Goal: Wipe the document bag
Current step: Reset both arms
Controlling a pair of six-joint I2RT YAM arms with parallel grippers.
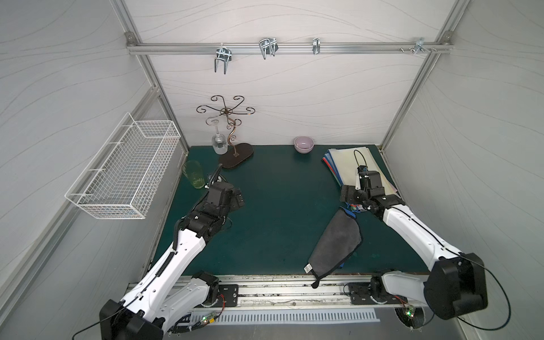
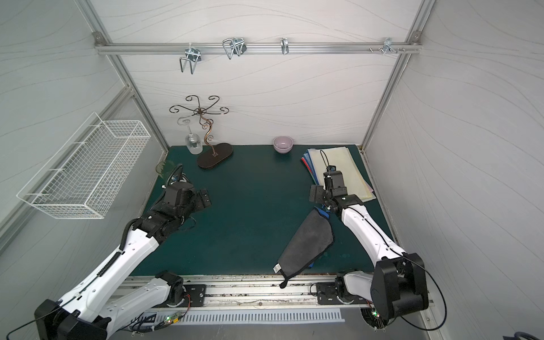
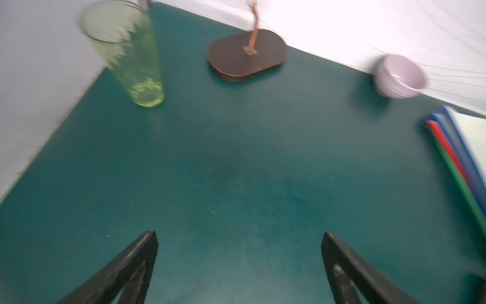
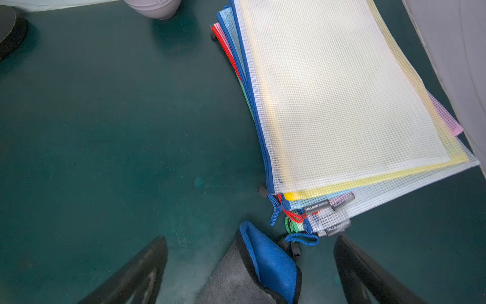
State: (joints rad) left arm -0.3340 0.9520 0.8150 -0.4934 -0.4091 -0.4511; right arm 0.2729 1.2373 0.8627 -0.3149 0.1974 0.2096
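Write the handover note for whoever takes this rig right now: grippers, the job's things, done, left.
Left gripper: open, empty, over bare mat.
Right gripper: open, holding nothing, poised over the far corner of the cloth, beside the zipper ends of the document bags.
Cloth: grey with a blue underside, on the mat, its near end overhanging the front edge.
Document bags: mesh stack at the mat's far right, white one on top.
Done: nothing visible; cloth not yet picked up.
Left: grasp the cloth, likely with the right gripper, and wipe the top bag.

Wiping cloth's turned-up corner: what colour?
Bright blue with black edging, on the otherwise grey microfibre cloth. Clearest in the right wrist view.
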